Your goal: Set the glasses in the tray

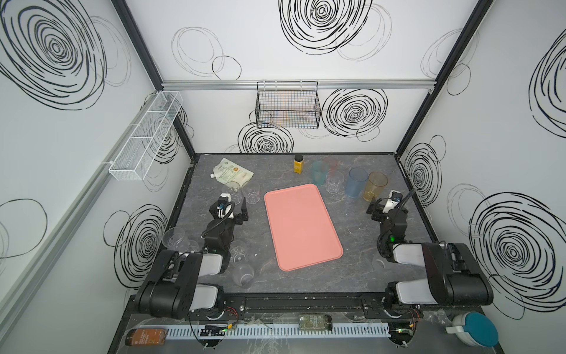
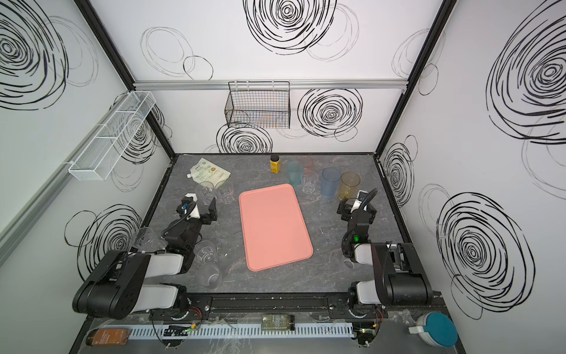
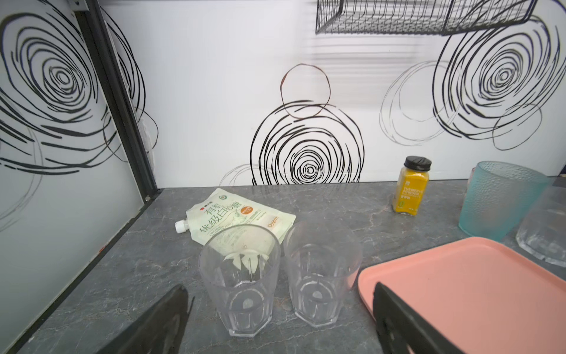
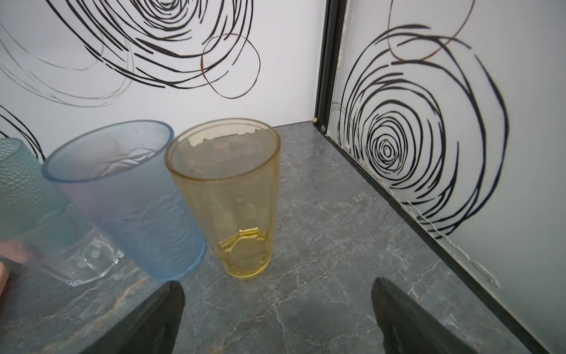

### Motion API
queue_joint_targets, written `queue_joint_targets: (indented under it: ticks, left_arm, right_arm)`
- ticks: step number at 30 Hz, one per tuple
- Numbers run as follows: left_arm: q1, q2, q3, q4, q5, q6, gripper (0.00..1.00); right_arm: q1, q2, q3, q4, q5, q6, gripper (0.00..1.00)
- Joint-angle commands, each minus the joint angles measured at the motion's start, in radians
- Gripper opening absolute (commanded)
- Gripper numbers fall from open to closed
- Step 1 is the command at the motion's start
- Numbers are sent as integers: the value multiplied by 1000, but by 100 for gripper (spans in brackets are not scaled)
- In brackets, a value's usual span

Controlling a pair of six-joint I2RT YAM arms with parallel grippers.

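Note:
The salmon-pink tray (image 1: 301, 225) (image 2: 274, 225) lies empty mid-table. Two short clear glasses (image 3: 240, 275) (image 3: 321, 269) stand upright just ahead of my open left gripper (image 3: 279, 288) (image 1: 235, 203), untouched. A yellow glass (image 4: 226, 196) (image 1: 374, 185) stands just ahead of my open right gripper (image 4: 277, 283) (image 1: 379, 199). Beside the yellow one stand a blue glass (image 4: 128, 199), a clear glass (image 4: 85, 260) and a teal glass (image 1: 320, 173). A faint pink glass (image 1: 332, 164) stands behind them. More clear glasses (image 1: 239, 251) (image 1: 243, 274) (image 1: 176, 239) sit around the left arm.
A yellow spice bottle (image 1: 298, 164) with a black cap and a white spouted pouch (image 1: 232, 173) lie near the back wall. A black wire basket (image 1: 288, 105) hangs on the back wall, and a white mesh one (image 1: 147, 135) on the left wall.

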Motion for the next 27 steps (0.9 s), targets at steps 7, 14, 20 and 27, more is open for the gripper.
queue_joint_targets:
  ticks: [7, 14, 20, 27]
  left_arm:
    - [-202, -249, 79, -219, -432, 21, 96]
    - [-334, -346, 423, -797, -513, -155, 96]
    - [-124, -380, 545, -1034, -61, -480, 96]
    - [-242, -263, 735, -1295, -42, -389, 96]
  right_arm:
    - [80, -213, 222, -463, 198, 126, 100]
    - [94, -210, 489, -858, -130, 438, 100]
    - [38, -231, 474, -876, -413, 454, 96]
    - [163, -170, 485, -1071, -416, 398, 81]
